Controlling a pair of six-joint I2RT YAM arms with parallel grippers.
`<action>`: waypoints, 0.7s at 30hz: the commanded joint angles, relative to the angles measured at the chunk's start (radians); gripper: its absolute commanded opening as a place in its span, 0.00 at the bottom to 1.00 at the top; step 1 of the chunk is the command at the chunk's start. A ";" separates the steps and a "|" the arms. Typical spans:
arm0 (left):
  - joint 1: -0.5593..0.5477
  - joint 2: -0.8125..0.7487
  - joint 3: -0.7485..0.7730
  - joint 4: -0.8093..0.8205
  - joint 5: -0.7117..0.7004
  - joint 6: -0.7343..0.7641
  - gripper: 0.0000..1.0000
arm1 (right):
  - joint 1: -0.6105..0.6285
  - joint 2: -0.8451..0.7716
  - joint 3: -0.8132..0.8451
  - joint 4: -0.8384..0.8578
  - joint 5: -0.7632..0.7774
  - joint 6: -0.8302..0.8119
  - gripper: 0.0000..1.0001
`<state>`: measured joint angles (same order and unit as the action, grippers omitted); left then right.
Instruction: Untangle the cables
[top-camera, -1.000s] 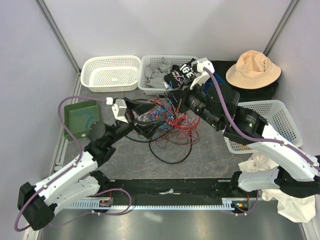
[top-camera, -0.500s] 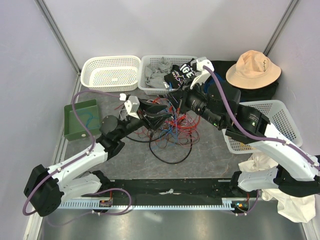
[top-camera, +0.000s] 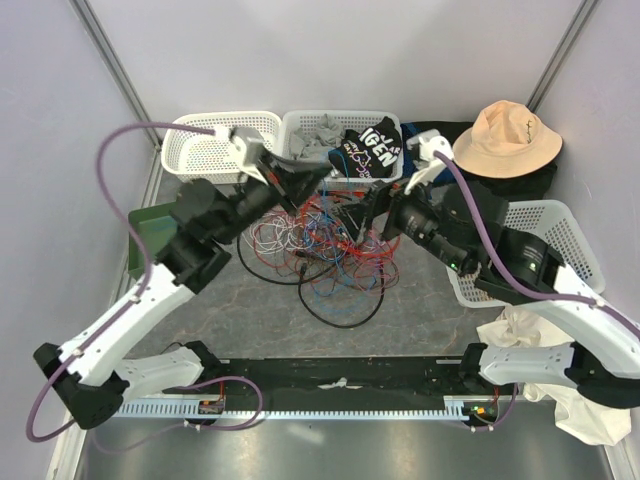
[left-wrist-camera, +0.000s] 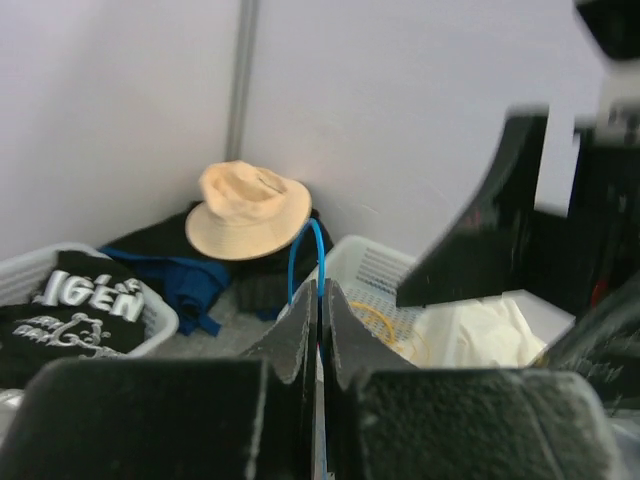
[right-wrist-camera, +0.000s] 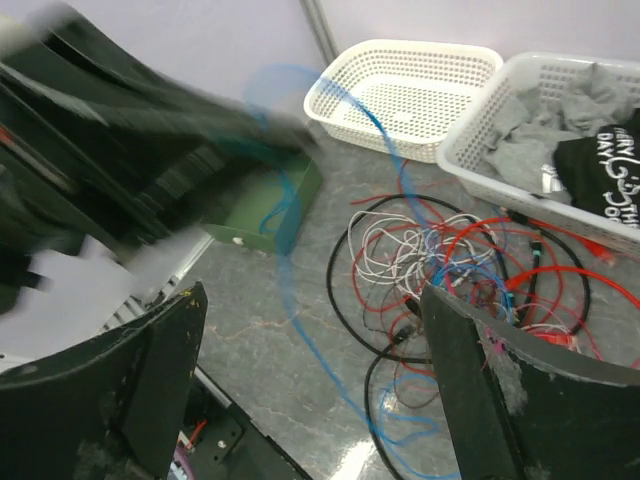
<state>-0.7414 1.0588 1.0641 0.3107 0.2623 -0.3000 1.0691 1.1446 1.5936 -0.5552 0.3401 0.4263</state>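
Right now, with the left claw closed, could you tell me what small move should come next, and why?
Probably raise the left claw up and away from the tangle. It is shut on a blue cable that trails down toward that tangle, and the right claw stands open, holding nothing, so a gentle pull might draw the strand free.

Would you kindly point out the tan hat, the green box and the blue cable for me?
tan hat (top-camera: 505, 128): top external view, on its crown.
green box (right-wrist-camera: 258, 218): right wrist view, on its bare inside.
blue cable (left-wrist-camera: 310, 224): left wrist view, on the top of its arch.
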 joint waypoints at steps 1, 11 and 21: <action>-0.001 0.000 0.310 -0.427 -0.236 0.050 0.02 | -0.003 -0.117 -0.099 0.029 0.083 -0.020 0.98; -0.001 0.144 0.995 -0.854 -0.586 0.114 0.02 | -0.003 -0.328 -0.380 0.167 0.120 -0.017 0.98; -0.001 0.187 1.254 -0.861 -0.958 0.297 0.02 | -0.003 -0.396 -0.612 0.294 0.074 0.026 0.98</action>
<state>-0.7414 1.2335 2.2566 -0.5171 -0.5076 -0.1295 1.0687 0.7513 1.0424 -0.3542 0.4419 0.4271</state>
